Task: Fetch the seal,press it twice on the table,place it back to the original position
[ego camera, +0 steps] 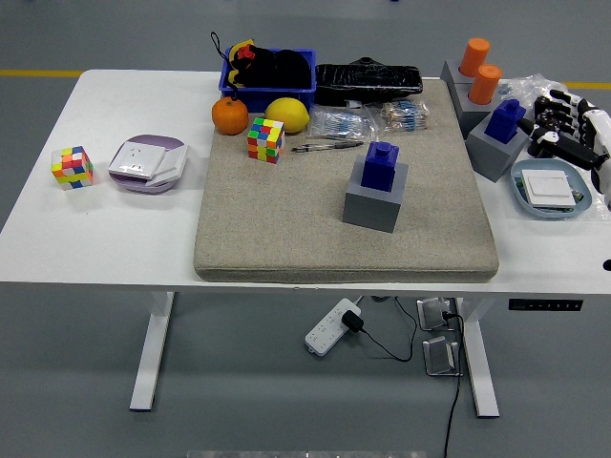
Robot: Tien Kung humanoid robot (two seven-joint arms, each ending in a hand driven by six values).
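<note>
A blue seal (pixel 381 166) stands upright in a grey block holder (pixel 374 203) at the middle right of the beige mat (pixel 286 219). A second blue seal (pixel 505 121) sits in another grey holder (pixel 492 151) just off the mat's right edge. My right hand (pixel 557 124) hovers close to the right of that second seal, fingers relaxed and holding nothing. Two orange seals (pixel 479 72) stand in a grey holder behind it. My left arm is out of the picture.
A blue dish (pixel 548 189) with a white card lies under my right wrist. On the mat's far side are a Rubik's cube (pixel 266 139), orange (pixel 229 115), lemon (pixel 286 114), blue bin (pixel 269 74), black bag (pixel 368 78) and pens (pixel 325 145). Another cube (pixel 73 166) and a purple-white box (pixel 147 163) sit left.
</note>
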